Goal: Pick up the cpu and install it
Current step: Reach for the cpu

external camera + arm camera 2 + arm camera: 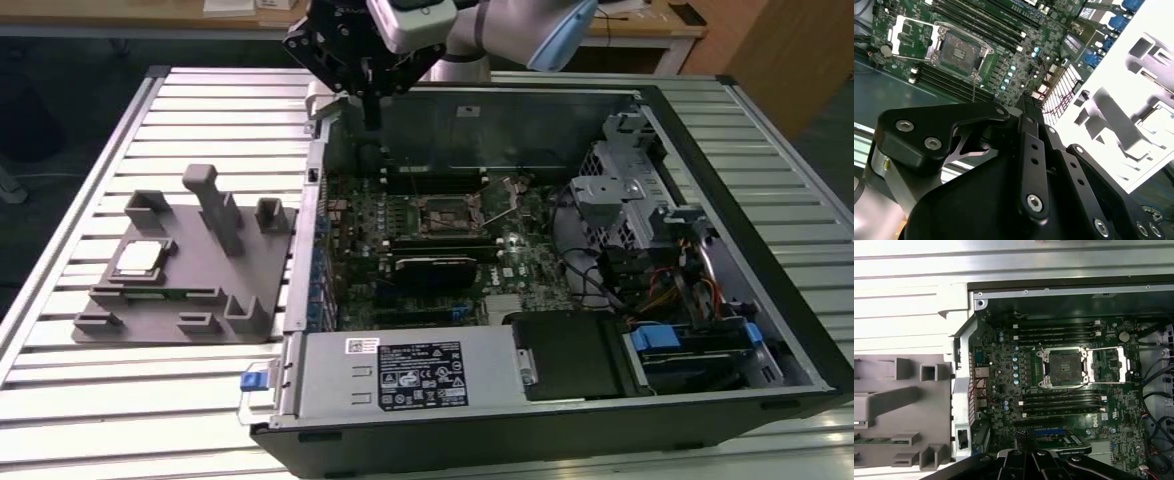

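While on the fixture (187, 300), cpu (139, 259) beside posts (207, 205).

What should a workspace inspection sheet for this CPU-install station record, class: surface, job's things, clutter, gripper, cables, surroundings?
Surface: slatted metal table, carrying an open computer case and a grey fixture.
Job's things: cpu lies flat on the fixture; motherboard socket empty, cover swung open.
Clutter: nothing seen.
Gripper: gripper shut, empty, above the motherboard's side nearest the fixture.
Cables: coloured wire bundle inside the case, at the exterior view's right.
Surroundings: wooden desk behind the table.
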